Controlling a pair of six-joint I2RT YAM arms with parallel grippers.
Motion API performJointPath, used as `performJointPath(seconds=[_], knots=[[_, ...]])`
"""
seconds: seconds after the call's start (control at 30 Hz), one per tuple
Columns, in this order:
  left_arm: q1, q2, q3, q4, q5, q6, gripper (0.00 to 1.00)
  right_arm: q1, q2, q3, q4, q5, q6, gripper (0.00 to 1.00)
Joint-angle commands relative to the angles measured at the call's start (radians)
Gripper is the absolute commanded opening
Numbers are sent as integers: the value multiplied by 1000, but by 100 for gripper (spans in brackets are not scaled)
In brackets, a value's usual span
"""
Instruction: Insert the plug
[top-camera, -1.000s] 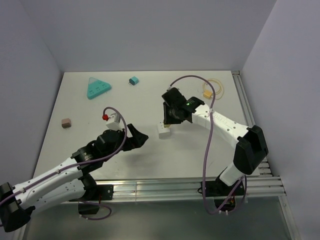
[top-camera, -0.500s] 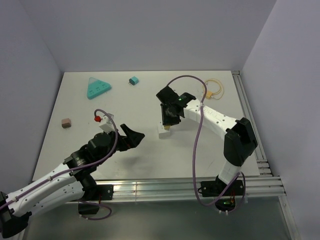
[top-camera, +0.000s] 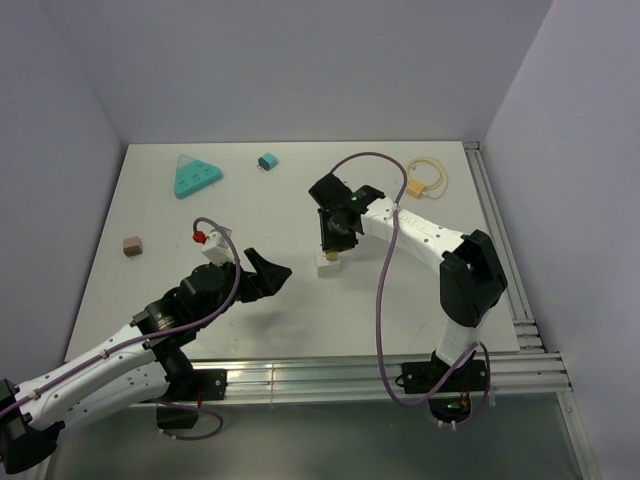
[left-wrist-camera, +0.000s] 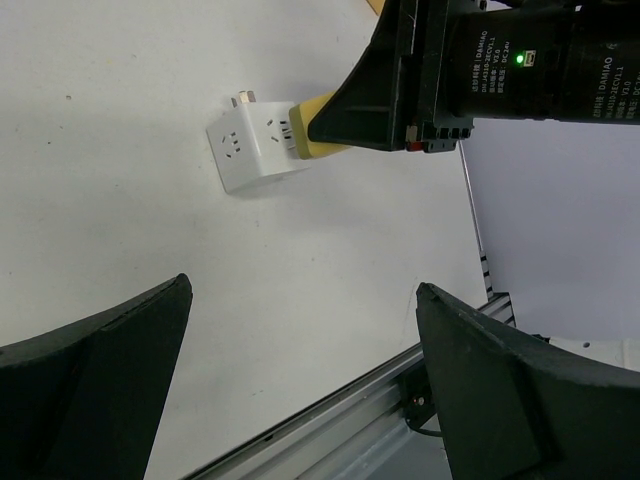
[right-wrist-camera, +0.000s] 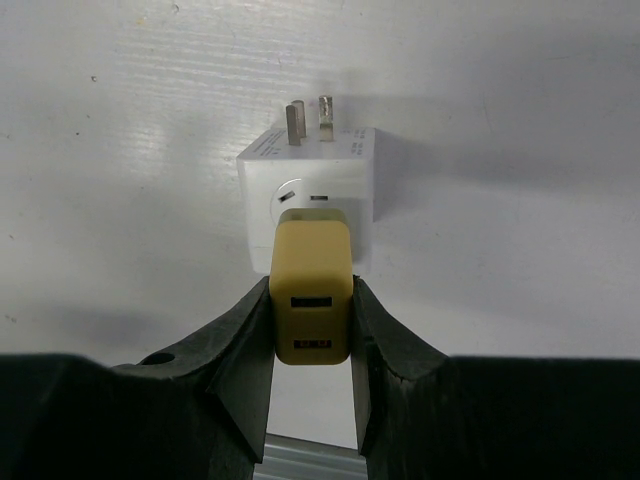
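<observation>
Holding plug (right-wrist-camera: 311, 300) clamped in right jaws, nose at socket (right-wrist-camera: 305, 185), middle of surface (top-camera: 350, 300). Keep square to socket face, push straight in; with left jaws gaping empty nearby, brace socket against sliding.

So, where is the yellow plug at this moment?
In the right wrist view, the yellow plug sits clamped in the right gripper, its front against the white adapter lying on the table, near its middle.

Plug (right-wrist-camera: 311, 295) prongs hidden (against adapter (right-wrist-camera: 305, 168) face); seating unclear.
</observation>
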Motion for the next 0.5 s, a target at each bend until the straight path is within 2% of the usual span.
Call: performJointPath(seconds=[0.0,0.47], knots=[[3,-13,-9,48,13,18,100,4,9,33,27,13,8,0],[1,-8,-9,61,31,25,99,4,46,45,13,60,5,0]])
